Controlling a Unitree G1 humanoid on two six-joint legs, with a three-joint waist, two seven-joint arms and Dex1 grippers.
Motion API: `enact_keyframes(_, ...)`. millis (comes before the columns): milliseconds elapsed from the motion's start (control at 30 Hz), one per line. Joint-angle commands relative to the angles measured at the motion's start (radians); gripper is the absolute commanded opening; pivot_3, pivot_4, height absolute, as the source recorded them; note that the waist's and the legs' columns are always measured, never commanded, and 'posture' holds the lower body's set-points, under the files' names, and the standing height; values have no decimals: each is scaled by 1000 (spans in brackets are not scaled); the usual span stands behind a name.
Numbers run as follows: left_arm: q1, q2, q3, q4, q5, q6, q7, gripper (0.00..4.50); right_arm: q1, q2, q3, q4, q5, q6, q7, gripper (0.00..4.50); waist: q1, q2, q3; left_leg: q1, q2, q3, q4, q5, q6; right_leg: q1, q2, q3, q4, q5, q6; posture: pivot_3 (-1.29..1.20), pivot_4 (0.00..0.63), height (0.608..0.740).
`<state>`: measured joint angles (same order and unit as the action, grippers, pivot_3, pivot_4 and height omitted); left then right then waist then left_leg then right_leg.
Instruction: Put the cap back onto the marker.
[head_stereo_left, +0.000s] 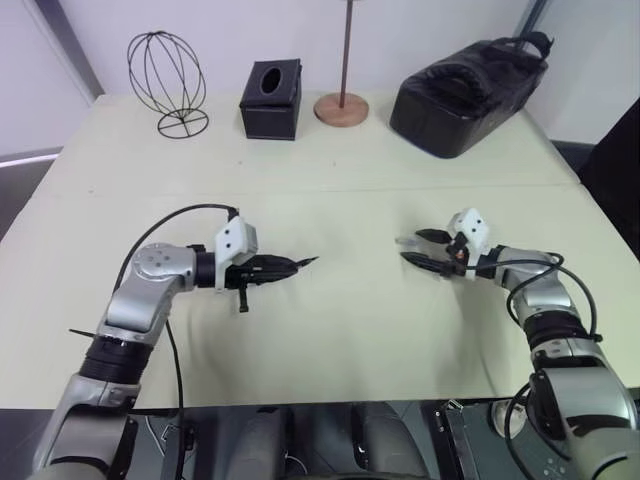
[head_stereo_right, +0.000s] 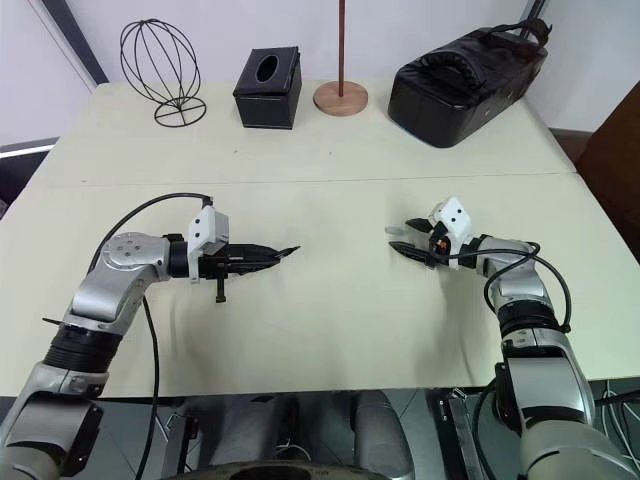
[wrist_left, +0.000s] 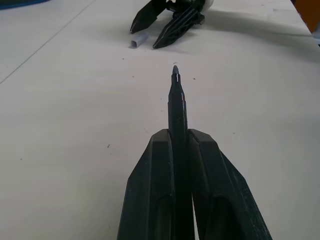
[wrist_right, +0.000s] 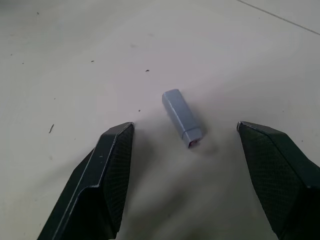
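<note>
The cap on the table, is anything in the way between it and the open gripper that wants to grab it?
No, nothing visible blocks it. The cap lies alone on the bare table, just ahead of the right gripper, whose open fingers stand on either side of it without touching.

A pale cream table (head_stereo_left: 330, 340) stands against a white wall (head_stereo_left: 420, 25), evenly lit
</note>
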<state>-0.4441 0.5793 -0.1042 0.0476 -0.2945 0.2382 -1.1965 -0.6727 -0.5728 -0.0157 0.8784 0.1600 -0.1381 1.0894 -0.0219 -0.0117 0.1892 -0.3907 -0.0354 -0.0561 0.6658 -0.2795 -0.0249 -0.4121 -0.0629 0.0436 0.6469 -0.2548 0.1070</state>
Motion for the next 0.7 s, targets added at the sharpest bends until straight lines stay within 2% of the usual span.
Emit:
enact_keyframes(33,-2,-2,7,-3,-11,-12,4,110,-27,11,3,21,-14,-16,9,3407,0,0,0,0,0,0,0,0,0,0,0,0,0,0,0,0,150,740)
enact_keyframes(400,12,-20,38,11,-48,-9,32,110,-36,22,6,45,-33,-25,25,3407,-2,0,0,0,0,0,0,0,0,0,0,0,0,0,0,0,150,740)
enact_keyframes(500,10,-35,48,31,-51,-32,45,0,-29,24,9,48,-37,-31,29,2617,-2,0,0,0,0,0,0,0,0,0,0,0,0,0,0,0,150,740)
enact_keyframes(667,6,-61,68,68,-65,-52,65,0,-18,23,9,50,-41,-39,35,121,0,0,0,0,0,0,0,0,0,0,0,0,0,0,0,0,150,740)
enact_keyframes(700,9,-63,67,71,-63,-55,63,0,-17,23,9,50,-42,-38,36,49,0,0,0,0,0,0,0,0,0,0,0,0,0,0,0,0,150,740)
